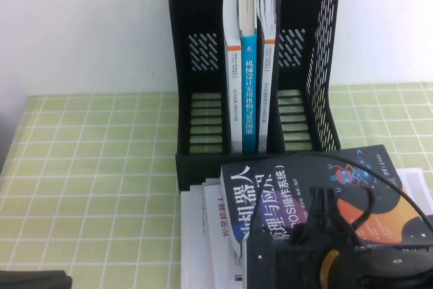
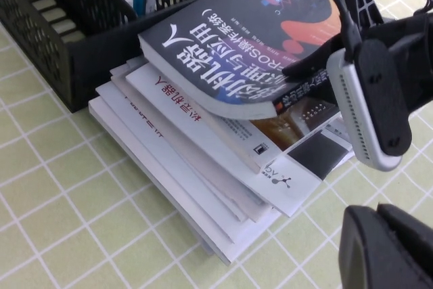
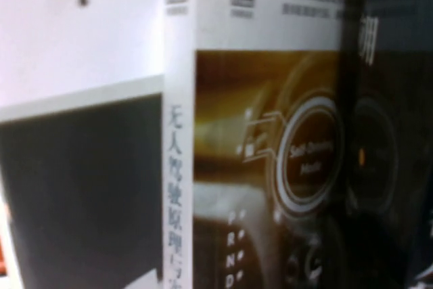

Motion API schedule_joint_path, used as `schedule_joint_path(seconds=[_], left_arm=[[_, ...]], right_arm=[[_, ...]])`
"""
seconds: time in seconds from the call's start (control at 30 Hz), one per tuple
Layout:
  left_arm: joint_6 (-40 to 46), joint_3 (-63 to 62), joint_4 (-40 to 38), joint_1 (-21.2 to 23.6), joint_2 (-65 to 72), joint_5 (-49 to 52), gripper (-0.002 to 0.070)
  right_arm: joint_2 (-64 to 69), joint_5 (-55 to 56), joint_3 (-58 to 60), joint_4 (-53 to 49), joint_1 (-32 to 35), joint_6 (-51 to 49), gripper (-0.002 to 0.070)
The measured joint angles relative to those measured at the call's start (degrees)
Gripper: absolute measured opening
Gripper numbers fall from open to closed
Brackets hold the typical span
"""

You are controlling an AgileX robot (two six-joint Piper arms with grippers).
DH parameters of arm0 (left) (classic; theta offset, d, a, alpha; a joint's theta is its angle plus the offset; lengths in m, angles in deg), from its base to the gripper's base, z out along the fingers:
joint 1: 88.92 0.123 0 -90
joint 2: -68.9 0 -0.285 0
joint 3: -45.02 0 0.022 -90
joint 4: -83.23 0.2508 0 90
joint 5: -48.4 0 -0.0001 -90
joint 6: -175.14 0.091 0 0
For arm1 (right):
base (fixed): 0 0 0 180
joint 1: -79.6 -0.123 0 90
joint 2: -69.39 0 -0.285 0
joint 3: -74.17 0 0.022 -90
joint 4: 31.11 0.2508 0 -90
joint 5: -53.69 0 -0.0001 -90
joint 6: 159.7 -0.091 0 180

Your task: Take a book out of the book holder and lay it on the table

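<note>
The book holder (image 1: 203, 65) stands at the far centre of the worktop (image 1: 95, 187), with three upright books (image 1: 249, 65) in its middle compartments. A stack of books (image 1: 203, 235) lies on the worktop just near of the holder. The book (image 1: 304, 187) lies on top of this stack. The right pincer (image 1: 318, 218) is at its near edge.

Right tool (image 1: 318, 225): jaw gap hidden by arm body, high view. Black book (image 1: 311, 194): near edge covered by arm. Stack of white books (image 1: 203, 235) beneath: cut off by frame bottom. Left tool (image 2: 385, 248): only dark edge visible, state unclear.
</note>
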State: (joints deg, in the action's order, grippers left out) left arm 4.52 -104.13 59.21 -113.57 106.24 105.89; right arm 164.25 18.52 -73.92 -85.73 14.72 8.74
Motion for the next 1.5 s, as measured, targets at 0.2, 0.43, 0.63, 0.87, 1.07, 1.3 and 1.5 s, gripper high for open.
schedule_joint_path(seconds=[0.2, 0.43, 0.63, 0.87, 1.07, 1.3, 1.5], left_arm=[[0.0, 0.1, -1.1, 0.0, 0.0, 0.0, -0.0004], [0.0, 0.3, -1.6, 0.0, 0.0, 0.0, -0.0004], [0.6, 0.5, -3.0, 0.0, 0.0, 0.0, -0.0004], [0.8, 2.8, -4.0, 0.0, -1.7, -4.3, -0.0004], [0.4, 7.6, -4.2, 0.0, -8.2, -9.6, -0.0004], [-4.4, 15.0, -3.8, 0.0, -17.3, -14.5, -0.0004], [-7.7, 20.4, -2.3, 0.0, -20.8, -18.5, -0.0004]], right_arm=[[-0.3, -3.3, -2.3, 12.6, 0.0, 4.7, 0.0372], [-3.9, -13.8, -14.2, 50.1, 0.0, 35.2, 0.0527], [-4.3, -27.6, -34.9, 71.5, 0.0, 47.3, 0.0438], [-5.1, -34.7, -57.2, 68.5, 0.0, 49.8, 0.005], [-9.9, -34.8, -62.1, 57.0, 5.8, 43.9, 0.0003], [-17.8, -31.6, -55.3, 58.5, 23.1, 42.0, -0.0001], [-27.0, -22.7, -34.1, 63.4, 35.3, 41.9, -0.0001]])
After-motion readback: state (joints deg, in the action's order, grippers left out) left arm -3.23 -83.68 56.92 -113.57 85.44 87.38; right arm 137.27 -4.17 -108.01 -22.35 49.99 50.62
